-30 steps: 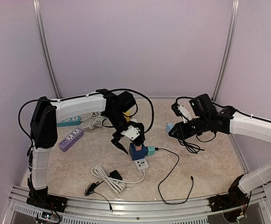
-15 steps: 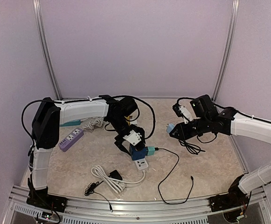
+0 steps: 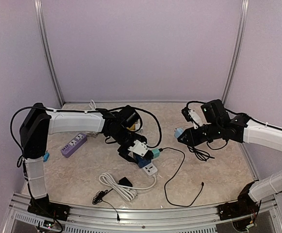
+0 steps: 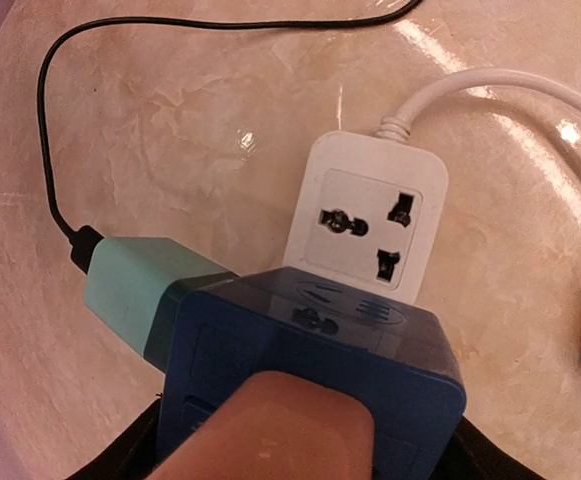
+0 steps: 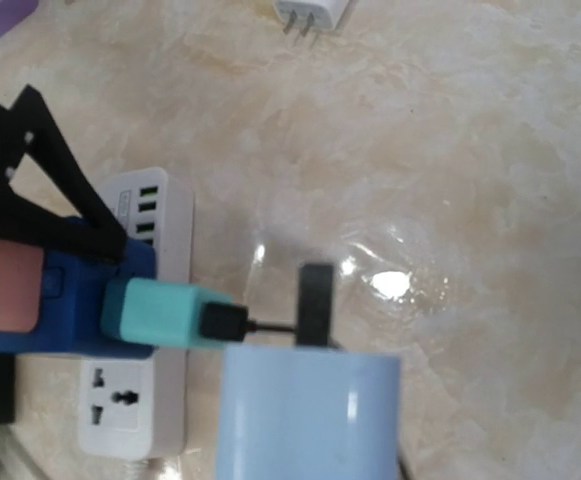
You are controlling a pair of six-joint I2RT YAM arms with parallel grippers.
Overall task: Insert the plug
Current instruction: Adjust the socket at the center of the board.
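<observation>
My right gripper (image 3: 183,136) is shut on the light blue plug (image 3: 178,132) (image 5: 305,420), held above the table to the right of the strip. A dark prong (image 5: 316,300) sticks out of its front. The white power strip (image 3: 151,169) (image 4: 370,215) lies at the centre with one free socket showing. A blue adapter (image 3: 141,159) (image 4: 310,350) stands on it, with a teal charger (image 4: 130,295) (image 5: 155,312) in its side. My left gripper (image 3: 134,152) straddles the adapter. Its near pad (image 4: 270,430) lies against the cube, and the far finger is hidden.
A purple power strip (image 3: 73,144) lies at the left. The white strip's coiled cable (image 3: 116,187) and a black plug (image 3: 126,182) sit near the front. The charger's black cable (image 3: 179,184) loops across the table. A white charger (image 5: 310,12) lies prongs-down farther back.
The left gripper came down and its jaws narrowed around the blue adapter. The white strip and its coiled cable shifted slightly right. The right arm has barely moved.
</observation>
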